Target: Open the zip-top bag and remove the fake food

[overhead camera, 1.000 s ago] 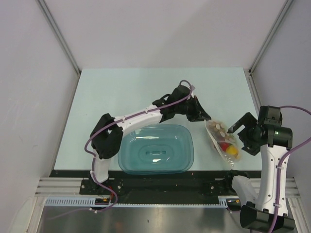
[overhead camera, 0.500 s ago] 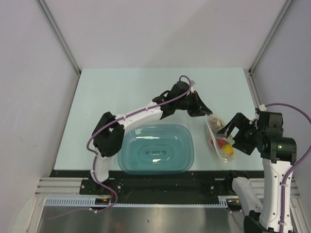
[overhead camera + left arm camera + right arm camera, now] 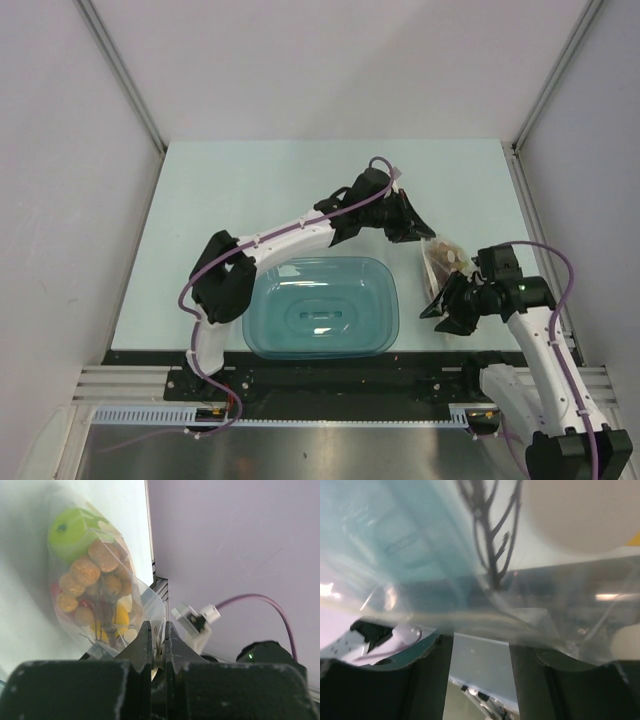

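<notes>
The zip-top bag (image 3: 441, 262) lies right of the teal tub and holds the fake food. My left gripper (image 3: 428, 237) is shut on the bag's upper edge; in the left wrist view the jaws (image 3: 159, 632) pinch the clear film. Through the bag (image 3: 145, 597) I see a green fruit (image 3: 75, 527), orange-brown balls (image 3: 95, 570), a yellow piece (image 3: 120, 615) and a bit of red (image 3: 54, 587). My right gripper (image 3: 443, 310) is open at the bag's near end. In the right wrist view the bag film (image 3: 530, 610) lies across its fingertips (image 3: 432, 650), with dark stems (image 3: 490, 545) above.
The teal translucent tub (image 3: 320, 262) stands near the front edge, just left of the bag, and shows through the film in the right wrist view (image 3: 395, 545). White walls enclose the table; the right wall is close behind the bag.
My right arm has swung in from the right and lowered onto the bag's near end, covering the red and yellow pieces from above. The left gripper has held the bag's top nearly still.
</notes>
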